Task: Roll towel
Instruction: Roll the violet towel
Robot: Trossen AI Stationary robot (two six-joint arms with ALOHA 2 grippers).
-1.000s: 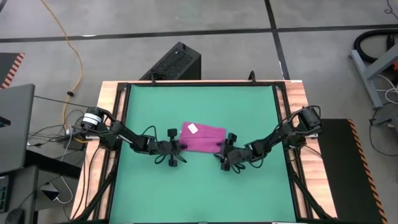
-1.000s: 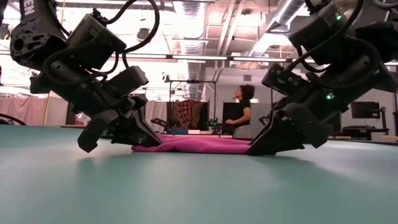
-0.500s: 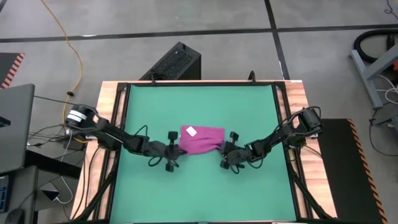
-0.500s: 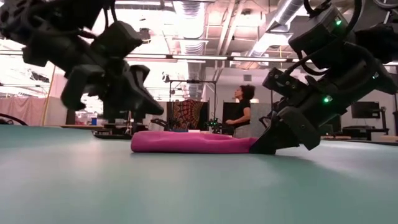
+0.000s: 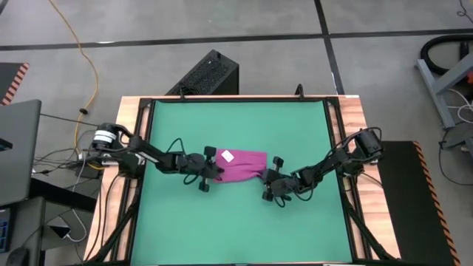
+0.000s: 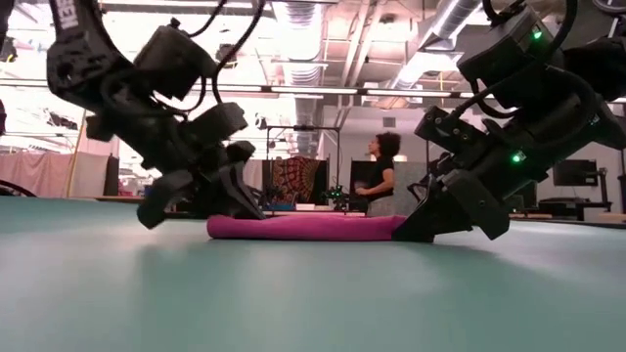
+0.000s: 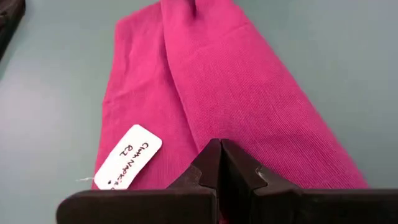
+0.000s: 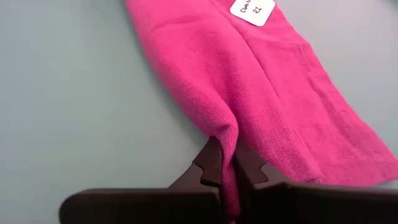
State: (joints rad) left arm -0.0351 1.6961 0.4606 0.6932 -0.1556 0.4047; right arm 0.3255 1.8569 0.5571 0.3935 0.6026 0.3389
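towel [image 5: 240, 166]: folded, mid-counter [image 5: 295, 125] | right claw [image 8: 225, 163]: pinched on its edge, likely anchoring for the roll | left claw [image 7: 219, 163]: closed, empty, at opposite end

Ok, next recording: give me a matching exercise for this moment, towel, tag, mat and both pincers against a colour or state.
Things:
1. towel
2. tag
3. mat
4. right pincer
5. left pincer

Colour or state:
A. white, with writing
B. green
C. shut on a pinched fold of cloth
D. magenta-pink, lying folded
E. shut, tips over the cloth's end

Pairs: 1-D, 2-A, 3-B, 4-C, 5-E
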